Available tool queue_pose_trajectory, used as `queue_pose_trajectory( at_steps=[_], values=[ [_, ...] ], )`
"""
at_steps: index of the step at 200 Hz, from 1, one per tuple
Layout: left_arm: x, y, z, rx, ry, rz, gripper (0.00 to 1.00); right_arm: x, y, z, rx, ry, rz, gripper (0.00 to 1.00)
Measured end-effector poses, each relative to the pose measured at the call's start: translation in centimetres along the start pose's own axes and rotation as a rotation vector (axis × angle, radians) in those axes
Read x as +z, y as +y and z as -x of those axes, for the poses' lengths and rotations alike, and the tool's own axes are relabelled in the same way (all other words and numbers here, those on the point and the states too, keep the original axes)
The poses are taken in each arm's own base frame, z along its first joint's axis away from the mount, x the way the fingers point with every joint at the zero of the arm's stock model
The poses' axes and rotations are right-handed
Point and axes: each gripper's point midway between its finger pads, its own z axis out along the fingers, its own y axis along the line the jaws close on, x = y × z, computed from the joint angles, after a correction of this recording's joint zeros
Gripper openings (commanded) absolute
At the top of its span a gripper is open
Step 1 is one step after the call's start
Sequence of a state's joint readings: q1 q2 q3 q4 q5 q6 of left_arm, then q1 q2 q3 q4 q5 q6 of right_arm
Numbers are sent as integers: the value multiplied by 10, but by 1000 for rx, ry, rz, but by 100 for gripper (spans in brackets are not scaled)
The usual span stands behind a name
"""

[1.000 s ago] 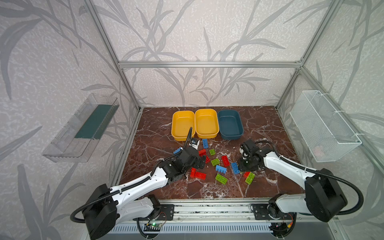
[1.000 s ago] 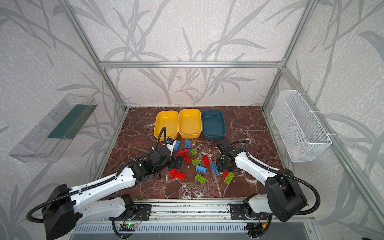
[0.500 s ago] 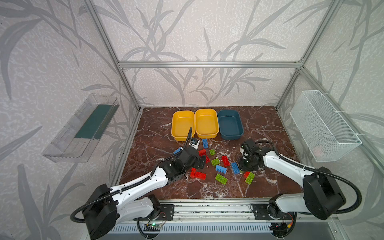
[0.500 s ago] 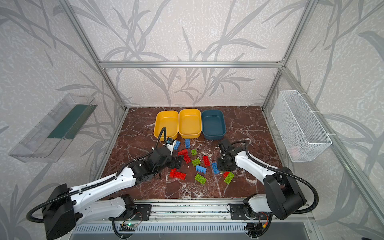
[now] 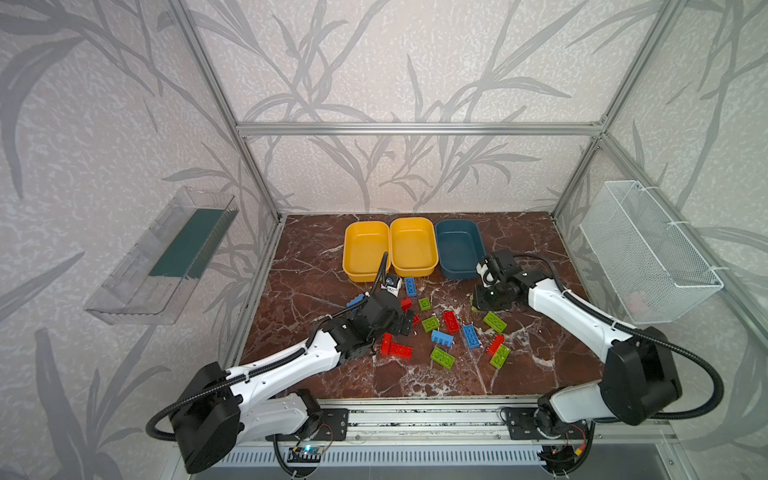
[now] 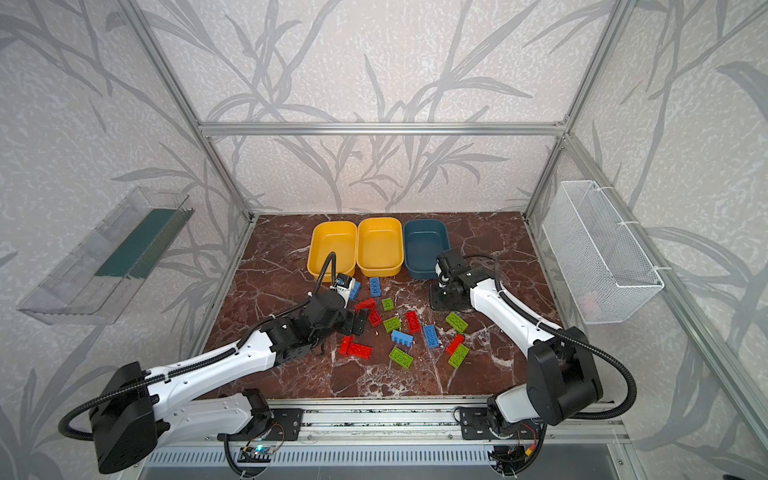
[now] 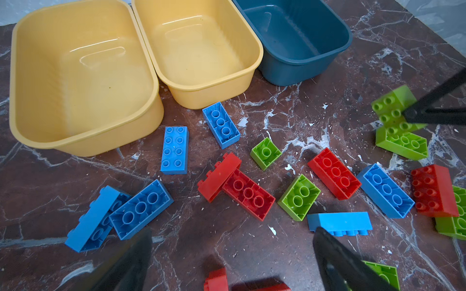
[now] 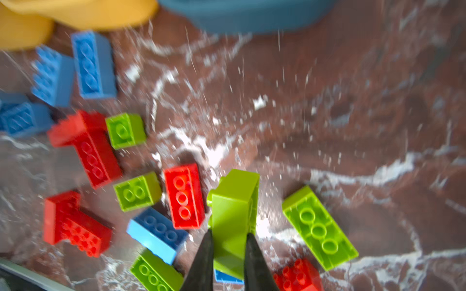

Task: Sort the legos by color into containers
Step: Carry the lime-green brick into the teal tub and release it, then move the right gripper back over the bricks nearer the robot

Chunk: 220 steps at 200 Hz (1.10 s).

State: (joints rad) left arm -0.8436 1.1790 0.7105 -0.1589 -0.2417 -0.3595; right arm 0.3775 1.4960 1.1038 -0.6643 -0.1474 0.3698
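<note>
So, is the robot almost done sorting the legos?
Not nearly. Done: nothing, the yellow tubs and teal tub are empty. In hand: the right fingers pinch one lime green brick; the left fingers are open. Left: all other bricks lie on the table.

Left gripper (image 7: 233,230) spread wide; right gripper (image 8: 229,234) clamped.

Tabletop (image 5: 316,286): dark red-brown marble pattern, white veining. Far side: three tubs side by side in row, namely yellow tub (image 5: 365,249), second yellow tub (image 5: 413,245), teal tub (image 5: 459,247). Just in front: legos (image 5: 432,324) scattered loose across middle, comprising blue bricks (image 5: 471,336), red bricks (image 5: 451,322), green bricks (image 5: 441,358); many hollow side up, some on edge. One red brick (image 7: 219,176) leans on another.
</note>
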Motion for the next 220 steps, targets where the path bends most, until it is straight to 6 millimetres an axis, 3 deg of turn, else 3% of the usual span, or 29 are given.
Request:
queue_pose_trajectory(
  at_steps=[35,76,88,115,142,177,193,220],
  values=[
    [4,-2,2,2,5,2,99,5,8,62,6,-59,24,16],
    [7,-6,11,0,0,0,99,33,6,130,34,-92,49,19],
    [8,-8,14,0,-1,0,99,45,3,146,35,-92,60,24],
    [13,-12,19,2,-1,-1,99,71,-6,172,43,-87,85,44],
    [13,-15,24,6,-10,-10,99,81,-11,182,45,-82,101,50],
    [11,-22,38,10,-40,-40,99,65,-6,183,28,-100,117,52],
    [11,-27,41,6,-50,-63,99,49,-4,170,23,-102,120,53],
    [9,-38,45,-11,-62,-124,99,14,-2,123,14,-88,101,55]
  ],
)
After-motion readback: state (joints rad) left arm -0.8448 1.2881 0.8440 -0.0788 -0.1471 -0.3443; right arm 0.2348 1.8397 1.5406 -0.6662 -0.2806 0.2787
